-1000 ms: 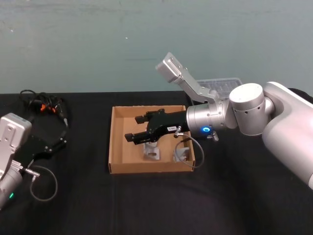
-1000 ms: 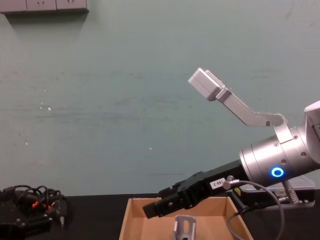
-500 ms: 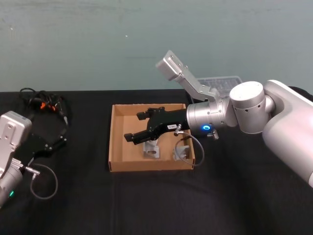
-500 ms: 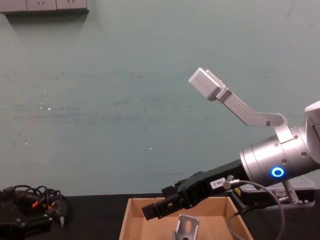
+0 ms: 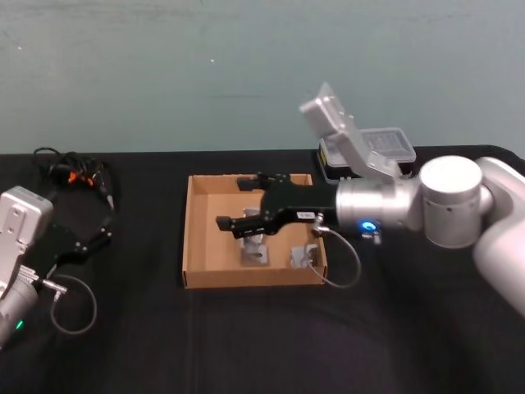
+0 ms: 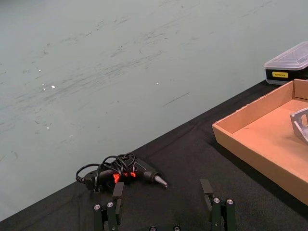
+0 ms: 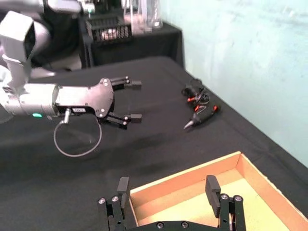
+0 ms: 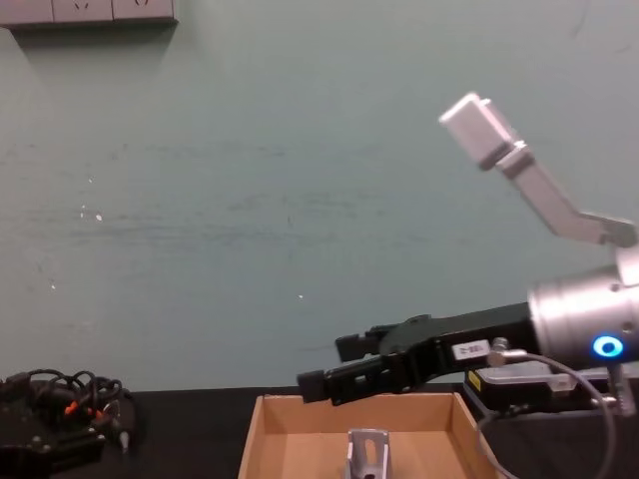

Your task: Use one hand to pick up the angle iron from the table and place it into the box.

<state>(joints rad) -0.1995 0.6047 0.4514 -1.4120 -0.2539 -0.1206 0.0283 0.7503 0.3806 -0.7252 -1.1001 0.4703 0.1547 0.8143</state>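
Right pincer is hovering spread and empty over the box; angle iron is sitting inside, near the front wall. Retract straight up, clear of walls. Left pincer is idling spread over counter.

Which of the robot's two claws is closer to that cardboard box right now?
The right. The right gripper hangs open directly above the box, over an angle iron lying inside. The left gripper, also open, sits well off beyond the box's left side, over the table.
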